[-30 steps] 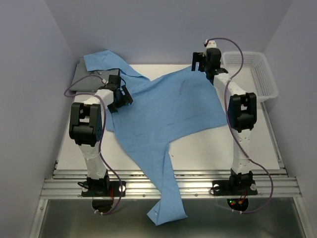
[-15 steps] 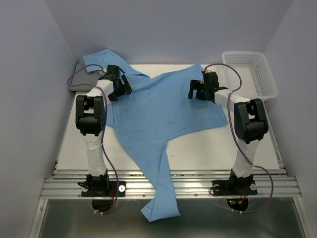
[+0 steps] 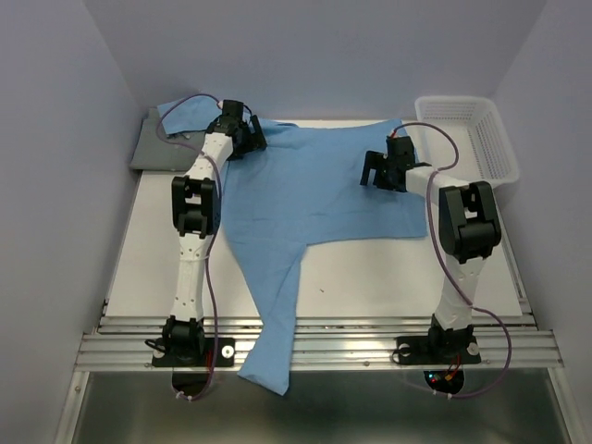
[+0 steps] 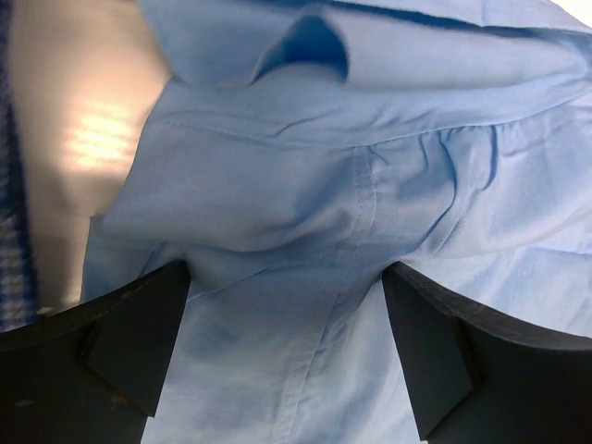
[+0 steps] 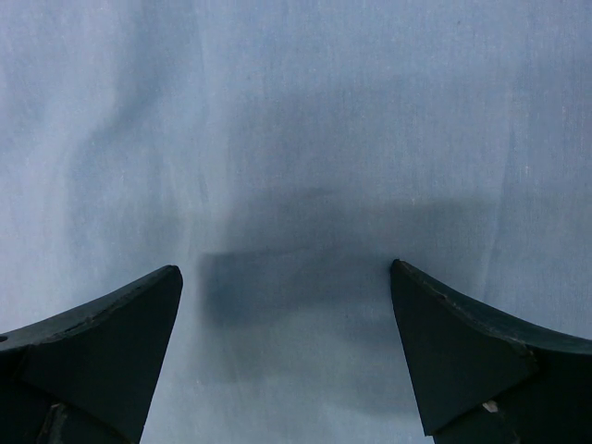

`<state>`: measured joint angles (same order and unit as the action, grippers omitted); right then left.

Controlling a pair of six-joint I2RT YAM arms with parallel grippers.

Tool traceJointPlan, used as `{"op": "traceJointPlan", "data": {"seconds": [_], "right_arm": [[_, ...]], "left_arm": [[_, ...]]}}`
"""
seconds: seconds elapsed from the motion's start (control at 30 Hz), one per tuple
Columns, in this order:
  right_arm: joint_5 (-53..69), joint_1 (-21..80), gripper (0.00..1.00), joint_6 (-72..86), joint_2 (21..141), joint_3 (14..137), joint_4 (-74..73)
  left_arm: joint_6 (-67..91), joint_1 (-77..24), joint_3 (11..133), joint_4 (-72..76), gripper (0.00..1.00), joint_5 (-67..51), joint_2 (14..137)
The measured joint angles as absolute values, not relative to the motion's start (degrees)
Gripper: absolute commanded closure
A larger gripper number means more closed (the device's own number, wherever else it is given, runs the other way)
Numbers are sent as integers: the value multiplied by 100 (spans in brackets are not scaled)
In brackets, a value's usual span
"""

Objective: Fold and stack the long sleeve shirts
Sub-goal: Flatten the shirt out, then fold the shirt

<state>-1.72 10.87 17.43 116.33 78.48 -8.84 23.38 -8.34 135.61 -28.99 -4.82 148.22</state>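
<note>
The light sky-blue shirt [image 3: 314, 194] lies spread over the table, one sleeve hanging over the front edge. The dull grey shirt [image 3: 153, 150] lies folded at the back left corner, partly under the blue one. My left gripper [image 3: 246, 135] reaches far back over the blue shirt's bunched collar end. In the left wrist view my left gripper [image 4: 285, 277] is open, with blue cloth [image 4: 305, 203] and a seam between the jaws. My right gripper [image 3: 376, 172] is low over the shirt's right part. In the right wrist view my right gripper [image 5: 285, 268] is open over flat blue cloth [image 5: 296, 120].
A white mesh basket [image 3: 481, 139] stands at the back right, beside the right arm. Bare white table [image 3: 388, 277] shows in front of the shirt and along the left side. Walls close in on the left, back and right.
My left gripper has swung from the shirt's left edge to the back. My right gripper has come down from the back onto the shirt. The shirt's hanging sleeve has shifted left.
</note>
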Motion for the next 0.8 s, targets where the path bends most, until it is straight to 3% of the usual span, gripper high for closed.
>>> {"op": "traceJointPlan", "data": {"seconds": [0.47, 0.6, 0.8], "right_arm": [[314, 1083, 0, 681, 11747, 8582, -1337], [416, 1966, 0, 150, 10844, 8023, -1468], [845, 3769, 0, 45, 9699, 7367, -1662]], "left_arm": [[2530, -749, 14009, -2477, 1, -1033, 14835], [2458, -740, 13076, -2421, 1, -1037, 13703], [2635, -742, 9957, -1881, 1, -742, 10383]]}}
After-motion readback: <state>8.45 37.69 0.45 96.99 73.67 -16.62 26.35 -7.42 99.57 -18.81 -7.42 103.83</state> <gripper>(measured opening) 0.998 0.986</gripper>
